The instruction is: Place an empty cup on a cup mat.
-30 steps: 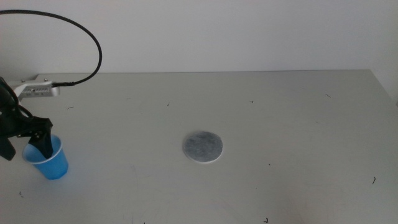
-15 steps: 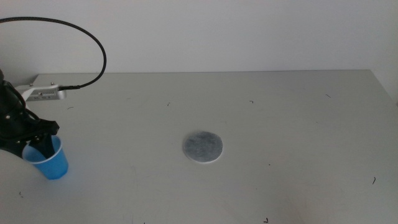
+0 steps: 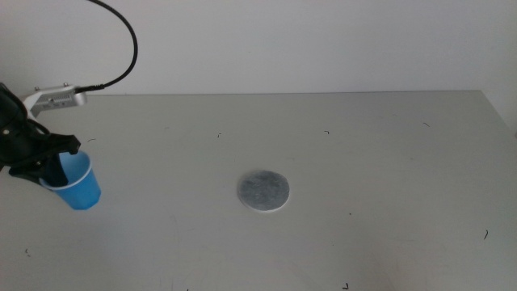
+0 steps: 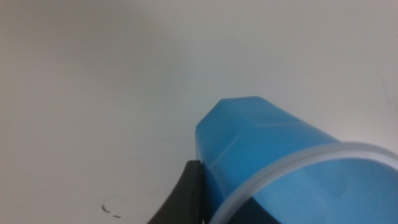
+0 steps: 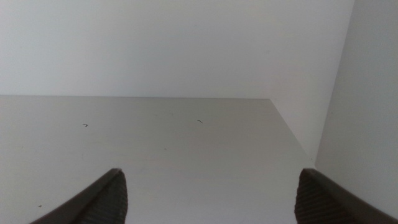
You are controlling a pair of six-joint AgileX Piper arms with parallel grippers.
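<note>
Now the cup's (image 3: 75,183) rim sits clamped between the left gripper's (image 3: 50,165) jaws.

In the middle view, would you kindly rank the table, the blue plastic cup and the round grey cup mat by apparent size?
1. Table, by far.
2 and 3. Grey round cup mat and blue plastic cup, clamped by the left gripper, look too alike to rank.

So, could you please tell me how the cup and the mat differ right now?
The cup is bright blue and tapered; the mat is a flat, mottled grey disc with a white edge. The cup is tilted in the left gripper, which is shut on its rim, near the table's left side; the mat lies flat at the middle, untouched. Both are round.
</note>
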